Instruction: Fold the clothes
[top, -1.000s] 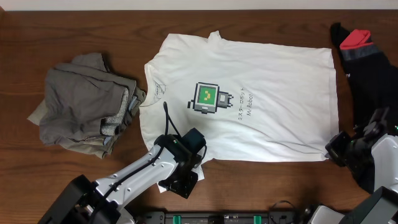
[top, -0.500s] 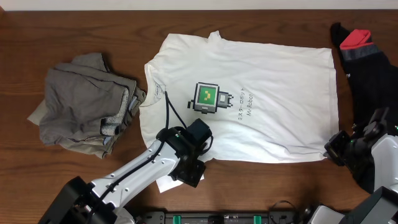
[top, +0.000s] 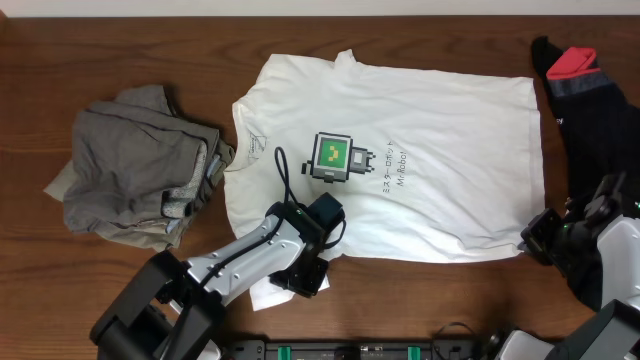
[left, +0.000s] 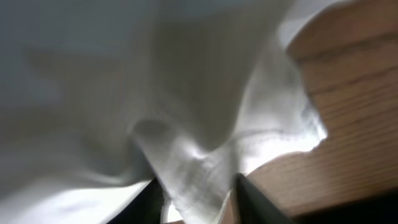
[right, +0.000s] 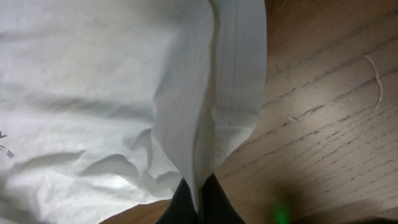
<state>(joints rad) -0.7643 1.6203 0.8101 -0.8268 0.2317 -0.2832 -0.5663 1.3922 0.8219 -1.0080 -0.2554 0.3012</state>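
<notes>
The clothes lie on a wooden table (top: 120, 40). A white T-shirt (top: 440, 150) with a green pixel-computer print (top: 335, 158) is spread flat in the middle. My left gripper (top: 308, 275) sits over its lower sleeve (top: 264, 295). In the left wrist view, bunched white cloth (left: 199, 174) fills the gap between the two dark fingers (left: 249, 199). My right gripper (top: 535, 240) is at the shirt's near right hem corner. In the right wrist view it (right: 199, 202) is shut on a thin fold of the hem (right: 236, 93), lifted off the wood.
A crumpled grey-khaki pile (top: 135, 165) lies at the left. A black-and-red garment (top: 590, 90) lies at the far right, close to my right arm. Bare wood (right: 336, 124) shows beside the pinched hem.
My left gripper has shifted slightly up and right over the sleeve, and its jaws have narrowed onto the cloth. The right gripper has held still on the hem.
</notes>
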